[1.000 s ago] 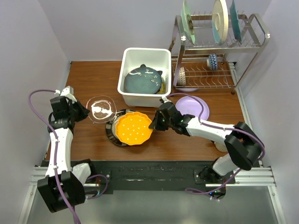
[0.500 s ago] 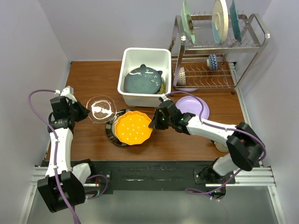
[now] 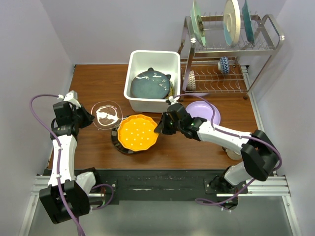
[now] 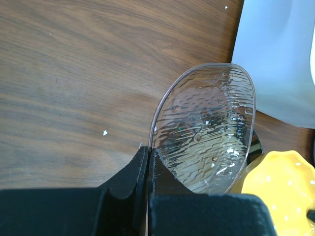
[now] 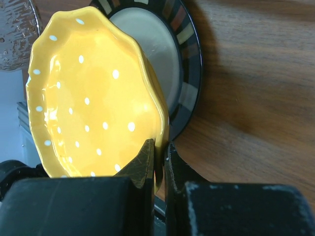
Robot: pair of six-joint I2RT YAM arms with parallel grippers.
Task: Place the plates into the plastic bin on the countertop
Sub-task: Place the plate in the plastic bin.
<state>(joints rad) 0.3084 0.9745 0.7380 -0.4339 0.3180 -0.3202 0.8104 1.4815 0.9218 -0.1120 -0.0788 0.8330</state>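
- My right arm hides part of the lilac plate (image 3: 207, 112), and the striped plate (image 3: 117, 144) shows only a rim under the orange plate (image 3: 138, 132).
- I count five plates: one teal plate (image 3: 149, 83) lies in the bin (image 3: 147, 104), two are on the worktop (image 3: 98, 83) and two are held up in my claws.
- My right claw (image 5: 160, 147) is clamped on the orange plate's rim, holding it tilted.
- My left claw (image 4: 148, 152) is pinched on the rim of the glass plate (image 4: 204, 137).
- The bin's near wall is just beyond the orange plate, and bare wood lies to the bin's left.

The left arm rises from its base, elbow bent, and the left end effector (image 3: 88, 118) pinches the rim of the glass plate (image 3: 107, 115). The right arm reaches low and leftward, and the right end effector (image 3: 160, 129) clamps the edge of the orange plate (image 3: 138, 133).
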